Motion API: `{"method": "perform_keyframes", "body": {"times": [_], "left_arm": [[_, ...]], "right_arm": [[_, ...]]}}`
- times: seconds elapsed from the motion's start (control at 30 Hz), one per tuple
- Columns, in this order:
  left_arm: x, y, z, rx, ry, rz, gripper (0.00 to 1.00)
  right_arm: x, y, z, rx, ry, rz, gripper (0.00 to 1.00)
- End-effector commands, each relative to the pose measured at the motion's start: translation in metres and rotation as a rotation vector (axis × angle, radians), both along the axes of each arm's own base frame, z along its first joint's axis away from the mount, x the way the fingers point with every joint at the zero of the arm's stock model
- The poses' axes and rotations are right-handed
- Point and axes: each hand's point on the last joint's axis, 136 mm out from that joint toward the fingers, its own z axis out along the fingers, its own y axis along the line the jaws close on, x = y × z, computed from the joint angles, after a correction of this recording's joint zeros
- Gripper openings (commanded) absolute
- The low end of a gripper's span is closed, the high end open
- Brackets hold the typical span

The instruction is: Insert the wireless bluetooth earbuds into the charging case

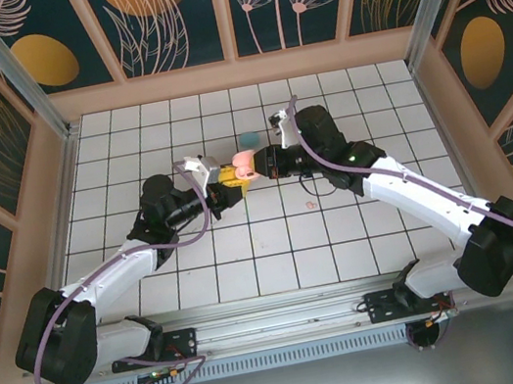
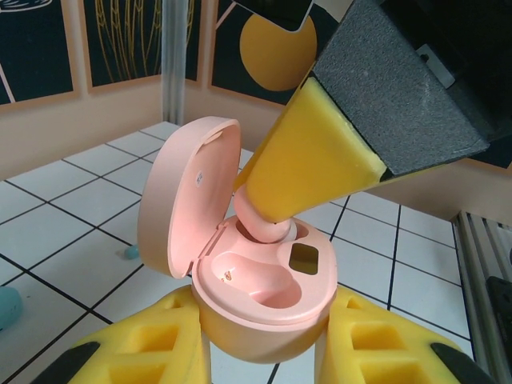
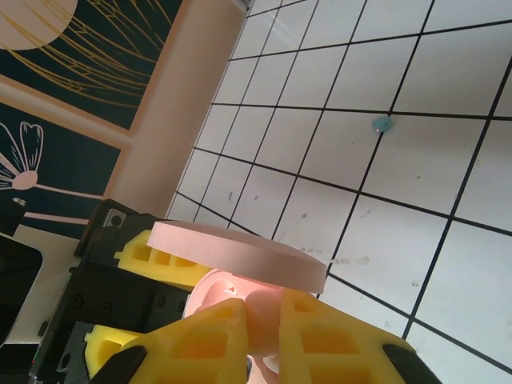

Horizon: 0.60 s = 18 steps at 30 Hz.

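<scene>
the left arm (image 1: 116, 268) and right arm (image 1: 415, 186) have white shells, black joints and a mauve cable (image 1: 208, 208) each. the left hand (image 1: 227, 181) and right hand (image 1: 257, 164) wear yellow foam fingers (image 2: 152, 352) with square hollows.

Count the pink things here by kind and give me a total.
pale pink oval plastic charging case: 1
tiny pale pink plastic earbuds: 2, that one at the case's socket, another on the white tiles
Total: 3
</scene>
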Motion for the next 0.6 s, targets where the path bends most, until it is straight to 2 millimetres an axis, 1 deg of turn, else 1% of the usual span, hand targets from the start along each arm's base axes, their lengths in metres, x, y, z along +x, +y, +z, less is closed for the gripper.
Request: {"method": "perform_keyframes", "body": {"times": [0.0,0.1,0.27,0.4,0.57], "left_arm": [[-0.001,0.0,0.02,-0.037,-0.07,-0.003,0.12],[-0.001,0.001,0.019,-0.036,-0.069,-0.004,0.13],[-0.003,0.001,0.02,-0.038,-0.073,-0.003,0.12],[-0.004,0.002,0.02,-0.038,-0.073,-0.002,0.12],[-0.003,0.002,0.02,-0.041,-0.07,-0.001,0.12]], "right_arm": [[-0.001,-0.009,0.002,-0.01,-0.013,-0.035,0.14],[-0.001,-0.011,-0.003,-0.028,-0.01,-0.039,0.16],[0.0,-0.013,-0.006,-0.056,-0.014,-0.043,0.21],[0.002,-0.015,-0.002,-0.08,-0.03,-0.043,0.25],[-0.001,-0.006,0.006,-0.078,-0.053,0.002,0.29]]}}
